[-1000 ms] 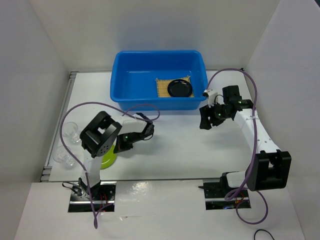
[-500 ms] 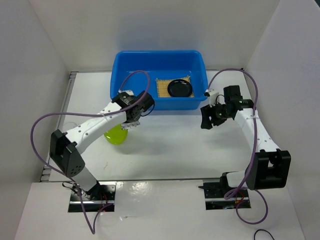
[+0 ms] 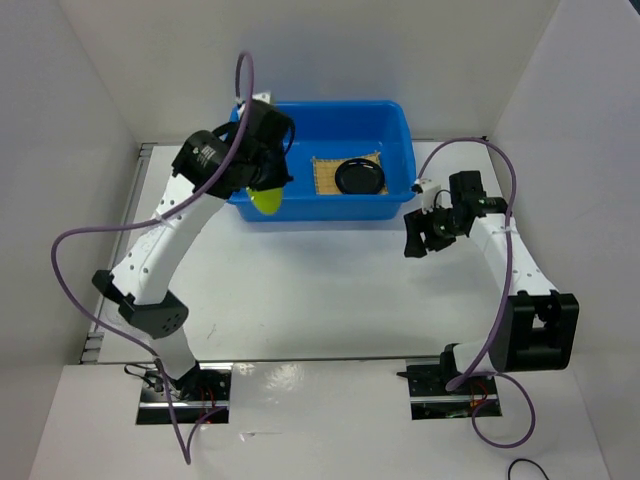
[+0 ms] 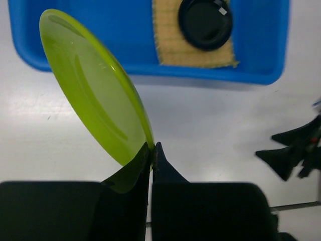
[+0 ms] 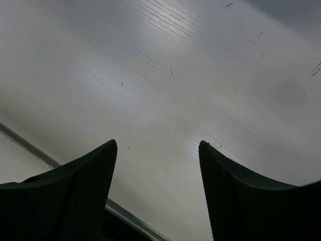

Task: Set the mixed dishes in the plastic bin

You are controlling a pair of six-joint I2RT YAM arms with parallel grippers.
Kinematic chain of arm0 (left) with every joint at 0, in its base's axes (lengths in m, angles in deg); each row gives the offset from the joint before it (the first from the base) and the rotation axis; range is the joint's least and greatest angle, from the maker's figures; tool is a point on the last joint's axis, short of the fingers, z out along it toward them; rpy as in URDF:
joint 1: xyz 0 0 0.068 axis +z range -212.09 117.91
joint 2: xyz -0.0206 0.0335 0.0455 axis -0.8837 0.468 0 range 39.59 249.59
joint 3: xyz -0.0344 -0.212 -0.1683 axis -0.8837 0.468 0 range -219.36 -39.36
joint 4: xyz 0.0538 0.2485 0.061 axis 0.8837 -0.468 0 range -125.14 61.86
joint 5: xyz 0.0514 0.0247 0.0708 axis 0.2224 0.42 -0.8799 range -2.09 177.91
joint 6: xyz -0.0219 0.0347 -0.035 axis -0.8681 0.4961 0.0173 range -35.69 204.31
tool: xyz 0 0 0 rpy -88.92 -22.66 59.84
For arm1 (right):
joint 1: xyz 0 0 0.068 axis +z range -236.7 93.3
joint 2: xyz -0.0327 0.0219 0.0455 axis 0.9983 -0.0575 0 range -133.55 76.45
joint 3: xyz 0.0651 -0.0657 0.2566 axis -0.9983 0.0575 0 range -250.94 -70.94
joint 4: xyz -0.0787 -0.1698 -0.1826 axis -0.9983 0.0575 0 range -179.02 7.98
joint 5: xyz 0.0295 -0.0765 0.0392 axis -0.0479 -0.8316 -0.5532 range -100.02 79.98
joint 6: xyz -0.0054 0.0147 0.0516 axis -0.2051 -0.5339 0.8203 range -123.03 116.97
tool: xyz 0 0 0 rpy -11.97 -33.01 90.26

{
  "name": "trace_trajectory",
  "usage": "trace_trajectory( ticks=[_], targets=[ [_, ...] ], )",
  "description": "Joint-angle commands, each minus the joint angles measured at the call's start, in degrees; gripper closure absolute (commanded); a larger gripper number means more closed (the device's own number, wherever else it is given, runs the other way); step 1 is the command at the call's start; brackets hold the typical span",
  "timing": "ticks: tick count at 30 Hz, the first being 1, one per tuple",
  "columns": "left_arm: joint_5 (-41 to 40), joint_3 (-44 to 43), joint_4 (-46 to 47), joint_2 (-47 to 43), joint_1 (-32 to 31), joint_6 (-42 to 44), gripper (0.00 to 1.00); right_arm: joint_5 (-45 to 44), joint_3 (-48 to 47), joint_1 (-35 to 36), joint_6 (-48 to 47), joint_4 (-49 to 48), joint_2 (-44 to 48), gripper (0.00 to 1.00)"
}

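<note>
The round lime-green plate [image 3: 266,201] is up in the air, pinched by its rim in the left gripper [image 3: 268,184], whose two black fingers [image 4: 165,175] are closed tight on the plate's lower edge. The plate hangs tilted rather than flat. From above it sits over the near-left wall of the large bright blue rectangular plastic bin [image 3: 330,125]. I can't say whether it is past the rim or only level with it. In the left wrist view, the plate leans up and away to the left from the fingers, its top edge crossing the bin's left end.

Inside the bin, towards its right end, lies the square tan woven bamboo mat [image 3: 325,178], flat on the floor. The small round black plate [image 3: 360,176] rests on top of the mat, over its right part. The left half of the bin's floor shows bare blue.

The bin stands at the far side of the white worktop [image 3: 330,290]. The left arm reaches up from its base at the near-left edge, and a purple cable [image 3: 70,250] loops out to its left.

The right gripper [image 3: 414,236] hovers just off the bin's near-right corner, apart from it. Its jaws are spread wide with nothing between them. Its own camera shows only plain white surface between the two dark fingers [image 5: 80,191].
</note>
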Motion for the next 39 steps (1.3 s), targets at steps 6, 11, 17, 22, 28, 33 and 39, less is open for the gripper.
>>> trace_trajectory(
  ticks=[6, 11, 17, 22, 28, 33, 39],
  targets=[
    [1.6, -25.7, 2.3, 19.8, 0.6, 13.1, 1.00, 1.0, 0.9, -2.4, 0.2, -2.6, -0.8, 0.29],
    [-3.3, -32.9, 6.4, 31.2, -1.1, 17.3, 1.00, 1.7, 0.9, -3.5, -0.4, -2.6, -0.8, 0.29],
    [-6.2, -37.5, 14.6, 40.1, -1.1, 21.7, 1.00, 1.7, 0.9, -4.8, -0.4, -2.6, -1.3, 0.29],
    [-6.2, -43.3, 21.1, 47.3, -1.1, 25.1, 1.00, 2.2, 0.4, -5.5, -0.9, -2.1, -2.4, 0.29],
    [0.0, -47.4, 26.0, 54.4, -1.1, 26.2, 1.00, 2.7, 0.4, -6.5, -0.9, -2.1, -2.4, 0.29],
    [1.9, -48.2, 29.1, 58.0, -1.1, 28.2, 1.00, 2.7, 0.4, -7.7, -0.9, -2.1, -3.0, 0.29],
    [2.5, -45.3, 29.7, 59.0, -1.1, 29.7, 1.00, 3.4, 0.4, -13.1, -1.4, -1.6, -3.0, 0.29]
  ],
)
